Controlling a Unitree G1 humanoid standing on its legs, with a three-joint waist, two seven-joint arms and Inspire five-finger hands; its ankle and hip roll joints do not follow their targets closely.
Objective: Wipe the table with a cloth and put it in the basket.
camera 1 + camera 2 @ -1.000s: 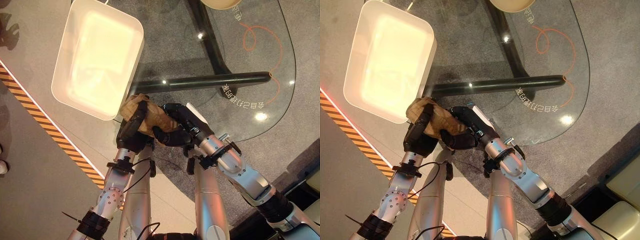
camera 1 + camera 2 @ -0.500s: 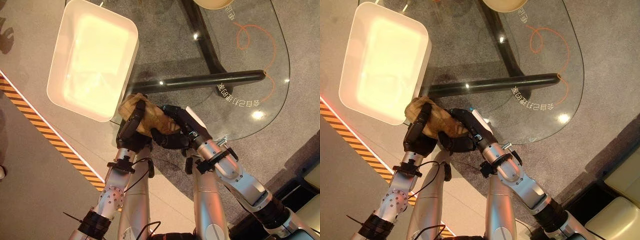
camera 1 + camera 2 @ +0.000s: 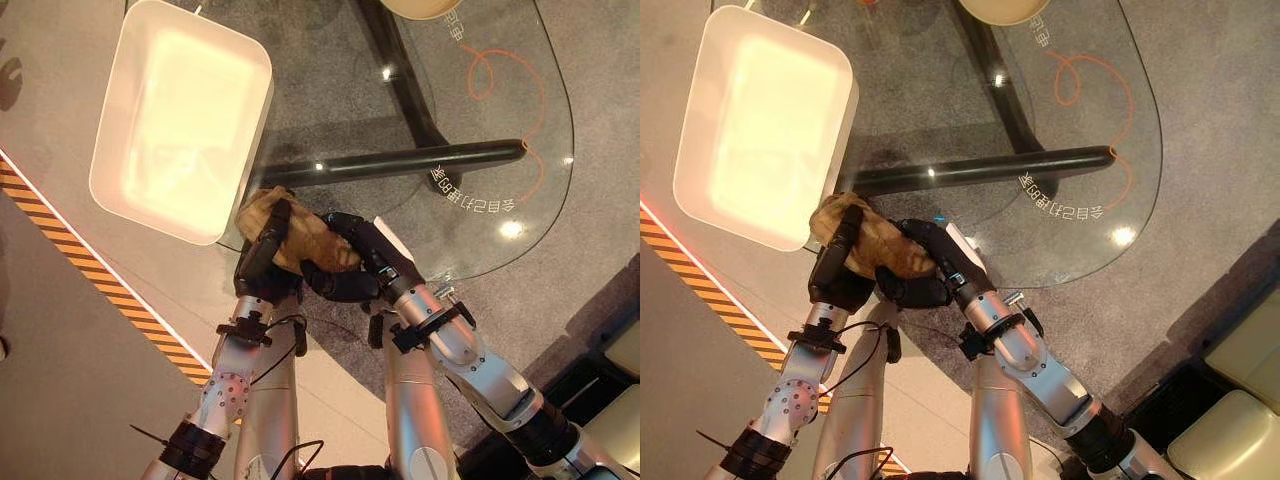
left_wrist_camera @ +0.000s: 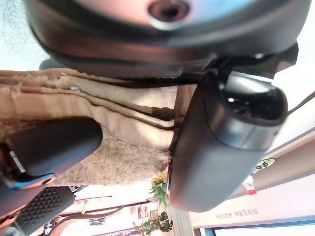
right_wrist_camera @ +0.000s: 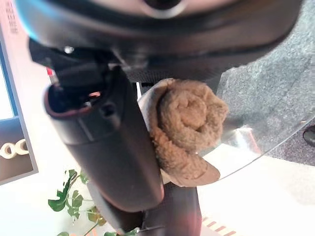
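Right wrist view, rolled fuzzy tan cloth (image 5: 189,118)

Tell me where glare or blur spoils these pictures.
Left eye view: the white rectangular plastic basket glows washed-out inside, and bright light spots dot the clear glass table. Left wrist view: the dark left hand looms blurred before the tan rolled cloth.
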